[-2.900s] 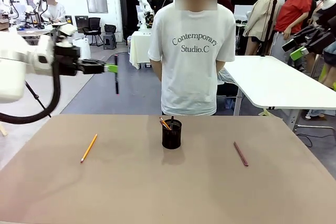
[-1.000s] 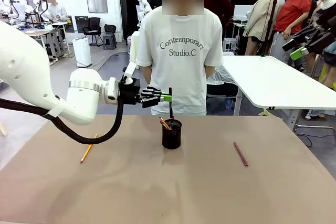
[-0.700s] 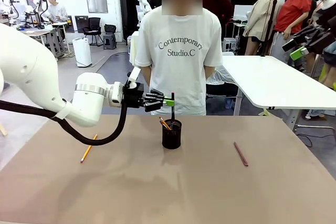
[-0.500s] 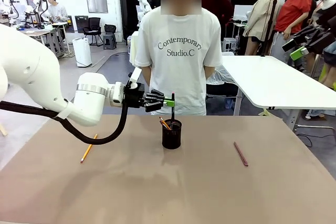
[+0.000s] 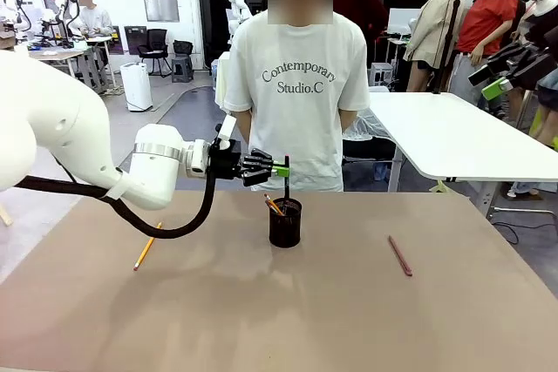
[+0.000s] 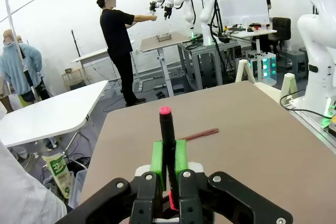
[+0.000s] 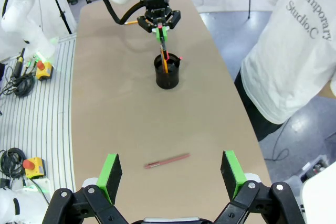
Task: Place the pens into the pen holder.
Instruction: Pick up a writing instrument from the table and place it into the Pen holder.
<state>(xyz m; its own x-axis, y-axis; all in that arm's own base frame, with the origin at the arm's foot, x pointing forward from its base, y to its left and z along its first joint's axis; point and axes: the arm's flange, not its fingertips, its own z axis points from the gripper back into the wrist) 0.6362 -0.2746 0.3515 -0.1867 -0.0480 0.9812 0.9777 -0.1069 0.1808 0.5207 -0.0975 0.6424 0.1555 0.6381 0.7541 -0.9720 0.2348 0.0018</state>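
Observation:
My left gripper [image 5: 280,170] is shut on a black pen with a red tip [image 5: 286,182], held upright over the black mesh pen holder [image 5: 285,223]; the pen's lower end reaches the holder's mouth. Between the green pads [image 6: 157,157] the same pen [image 6: 166,129] stands with its red tip up. An orange stick [image 5: 274,205] leans inside the holder. A yellow-orange pencil [image 5: 147,246] lies on the table at left. A reddish-brown pen [image 5: 400,255] lies at right. High above the table my right gripper [image 7: 171,174] hangs open to the right of that reddish-brown pen [image 7: 167,161] and the holder [image 7: 167,75].
A person in a white T-shirt [image 5: 301,84] stands at the brown table's [image 5: 261,320] far edge, right behind the holder. A white table [image 5: 453,132] stands beyond at the right. Bare tabletop lies in front of the holder.
My left gripper has carried the black pen from the far left to above the holder, then eased slightly right and down, bringing the pen's lower end to the holder's mouth.

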